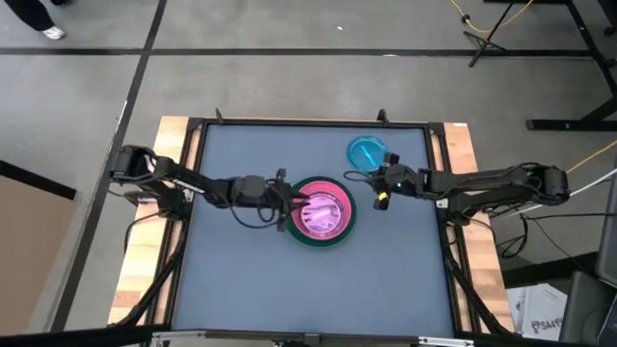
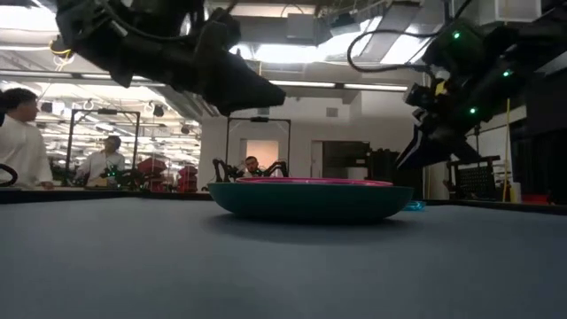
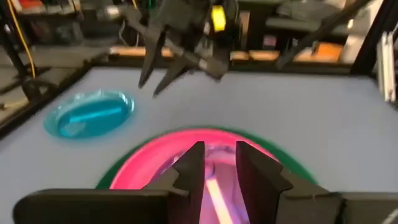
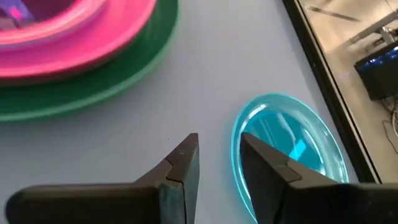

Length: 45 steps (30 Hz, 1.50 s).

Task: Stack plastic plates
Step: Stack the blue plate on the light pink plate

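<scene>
While the stack [image 1: 324, 214] sat mid-table, pink plates nested in the green plate [image 1: 344, 234], my left gripper [image 1: 300, 204] hung over its edge, fingers narrowly parted, holding nothing. My right gripper [image 4: 217, 155], fingers narrowly parted, hovered beside the lone blue plate [image 1: 365, 151].

Grey concrete floor [image 1: 289, 67], bright ceiling lights [image 2: 292, 53]
</scene>
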Tool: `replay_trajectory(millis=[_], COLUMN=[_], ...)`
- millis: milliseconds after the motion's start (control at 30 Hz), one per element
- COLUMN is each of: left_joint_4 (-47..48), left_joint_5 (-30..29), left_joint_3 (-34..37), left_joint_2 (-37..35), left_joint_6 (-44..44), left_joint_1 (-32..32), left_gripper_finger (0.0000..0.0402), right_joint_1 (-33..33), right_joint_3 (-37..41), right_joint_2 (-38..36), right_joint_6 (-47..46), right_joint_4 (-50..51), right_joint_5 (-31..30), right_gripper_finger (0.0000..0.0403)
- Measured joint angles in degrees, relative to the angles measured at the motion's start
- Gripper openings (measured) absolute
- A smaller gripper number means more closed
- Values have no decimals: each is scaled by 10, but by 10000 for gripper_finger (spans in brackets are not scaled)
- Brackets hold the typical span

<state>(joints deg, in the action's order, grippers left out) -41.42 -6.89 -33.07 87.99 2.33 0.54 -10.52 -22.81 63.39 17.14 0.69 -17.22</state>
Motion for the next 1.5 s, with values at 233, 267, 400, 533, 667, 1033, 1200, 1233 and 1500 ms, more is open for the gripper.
replay_trajectory(millis=[233,267,400,533,667,1033,1200,1233,1500], left_joint_4=[-34,-34,-34,-33,-33,-33,-32,-32,-32], left_joint_5=[4,4,4,4,4,-10,-16,-16,-16], left_joint_3=[11,11,11,11,11,11,11,11,11], left_joint_2=[3,3,3,3,3,3,3,3,3], left_joint_6=[-11,-14,-14,-14,-14,-14,-14,-14,-15], left_joint_1=[4,4,4,4,4,4,4,4,4], left_gripper_finger=[85,85,85,85,85,85,85,85,85], right_joint_1=[-56,-62,-77,-88,-101,-150,-150,-150,-150], right_joint_3=[0,0,0,0,0,0,0,0,0], right_joint_2=[53,64,108,143,167,230,237,238,239], right_joint_6=[13,13,13,14,27,44,60,65,90], right_joint_4=[-30,-36,-71,-114,-135,-180,-194,-194,-194], right_joint_5=[37,39,53,47,55,65,63,63,39], right_gripper_finger=[108,108,108,108,108,108,83,69,11])
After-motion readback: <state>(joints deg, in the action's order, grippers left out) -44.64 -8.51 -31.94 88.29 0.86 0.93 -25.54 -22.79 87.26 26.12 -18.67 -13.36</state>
